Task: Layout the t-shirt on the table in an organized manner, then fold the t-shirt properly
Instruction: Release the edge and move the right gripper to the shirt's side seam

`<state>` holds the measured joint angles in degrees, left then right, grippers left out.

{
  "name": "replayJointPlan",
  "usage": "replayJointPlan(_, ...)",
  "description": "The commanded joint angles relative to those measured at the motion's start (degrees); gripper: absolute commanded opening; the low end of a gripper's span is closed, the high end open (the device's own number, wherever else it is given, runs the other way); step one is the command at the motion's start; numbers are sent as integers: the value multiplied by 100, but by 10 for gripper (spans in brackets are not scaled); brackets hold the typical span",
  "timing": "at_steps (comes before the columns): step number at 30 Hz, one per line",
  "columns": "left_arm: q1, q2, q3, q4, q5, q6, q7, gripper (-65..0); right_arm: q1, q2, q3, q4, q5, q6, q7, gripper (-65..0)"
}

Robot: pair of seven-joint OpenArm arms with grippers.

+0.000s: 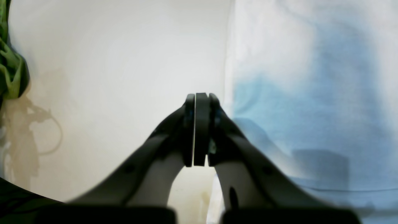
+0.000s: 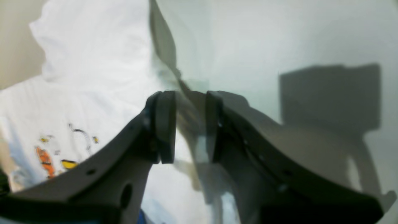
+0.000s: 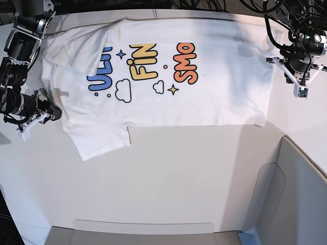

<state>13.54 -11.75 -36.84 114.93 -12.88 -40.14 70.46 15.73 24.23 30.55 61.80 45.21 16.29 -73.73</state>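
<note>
The white t-shirt [image 3: 214,97] lies spread on the white table [image 3: 173,189], print side up, with its coloured lettering across the upper middle. One sleeve [image 3: 99,140] sticks out at the lower left, and the other is folded over near the top left. My left gripper [image 3: 301,91] is shut and holds nothing, just off the shirt's right edge. In its wrist view that gripper [image 1: 199,96] is over bare table [image 1: 118,62], with the shirt [image 1: 311,93] to its right. My right gripper [image 3: 52,111] is at the shirt's left edge. Its jaws [image 2: 190,96] stand open over the fabric [image 2: 80,71].
A grey panel [image 3: 299,194] rises at the lower right, and a grey strip [image 3: 143,232] runs along the front edge. Cables hang above the table's back edge. Something green [image 1: 11,68] shows at the left edge of the left wrist view.
</note>
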Motion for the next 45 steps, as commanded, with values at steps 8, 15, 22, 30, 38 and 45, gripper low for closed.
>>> replayJointPlan(8, 57, -60, -22, 80, 1, 14, -61, -650, 23, 228, 18, 92, 995, 19, -24, -478)
replayJointPlan(15, 57, -78, -22, 80, 1, 14, -61, -650, 58, 8, 0, 84, 538, 10, 11, -478)
replayJointPlan(22, 57, -78, -22, 80, 1, 14, -61, -650, 137, -10, -17, 57, 433, 10, 275, -477)
replayJointPlan(30, 57, -87, -22, 80, 1, 14, -61, -650, 146, 69, -17, 75, 459, 10, 257, -476)
replayJointPlan(38, 57, -78, -22, 80, 1, 14, -61, -650, 225, 105, -413, 57, 450, 309, 195, -312)
replayJointPlan(45, 57, -78, -22, 80, 1, 14, -61, -650, 225, 43, -624, -13, 433, 458, 292, -294)
